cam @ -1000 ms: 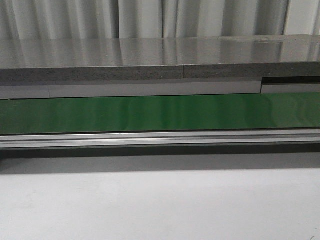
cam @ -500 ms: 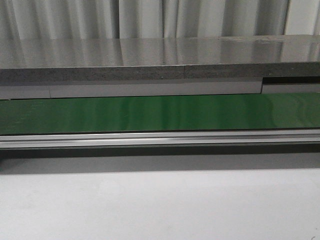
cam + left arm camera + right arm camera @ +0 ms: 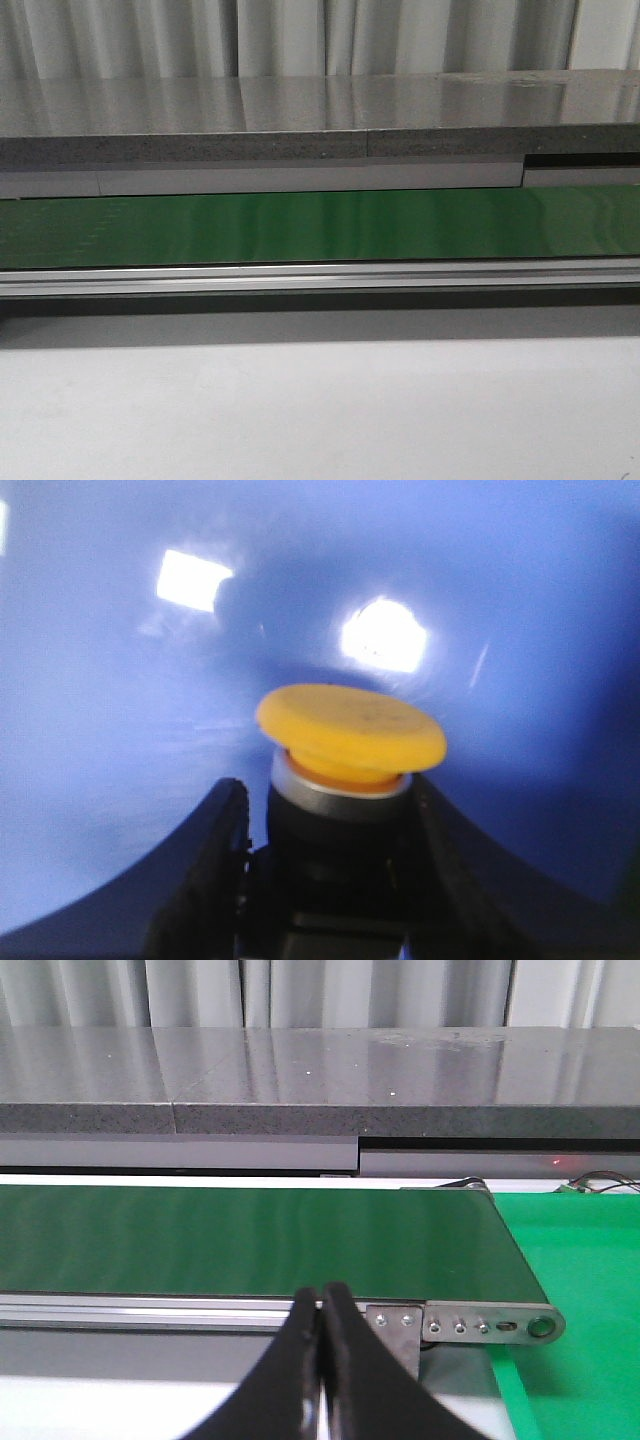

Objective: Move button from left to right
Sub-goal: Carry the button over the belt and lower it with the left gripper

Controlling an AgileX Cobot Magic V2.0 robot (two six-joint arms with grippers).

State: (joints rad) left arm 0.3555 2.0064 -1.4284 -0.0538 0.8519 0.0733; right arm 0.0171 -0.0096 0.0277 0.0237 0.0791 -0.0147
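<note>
While hidden from the front view, which shows only the green conveyor belt (image 3: 320, 225), its aluminium rail (image 3: 320, 278) and the pale surface (image 3: 320, 410), held by the left pincer (image 3: 325, 810): the button (image 3: 345, 750), seen in the left wrist view against a glossy blue backdrop (image 3: 120, 730) with bright reflections. Dark body clamped between the two black fingers (image 3: 200, 870), yellow head and silver collar standing proud above them. Whether lifted clear or resting inside a blue container, impossible to tell from this close view. Right pincer (image 3: 322, 1345) closed on nothing, tips pressed together, poised near the belt's end roller bracket (image 3: 490, 1325), bright green mat (image 3: 580, 1290) off to its side.

Step in hand, by judgement: the pick on the left side, grasp apparently secured, carry toward the right not yet begun. Next move likely calling for a straight lift out of the blue surround, then a level sweep rightward. Grip set low on the boxy body, so probably stable, though top-heavy if tilted. Right pincer needing to open first if a handover is intended.
</note>
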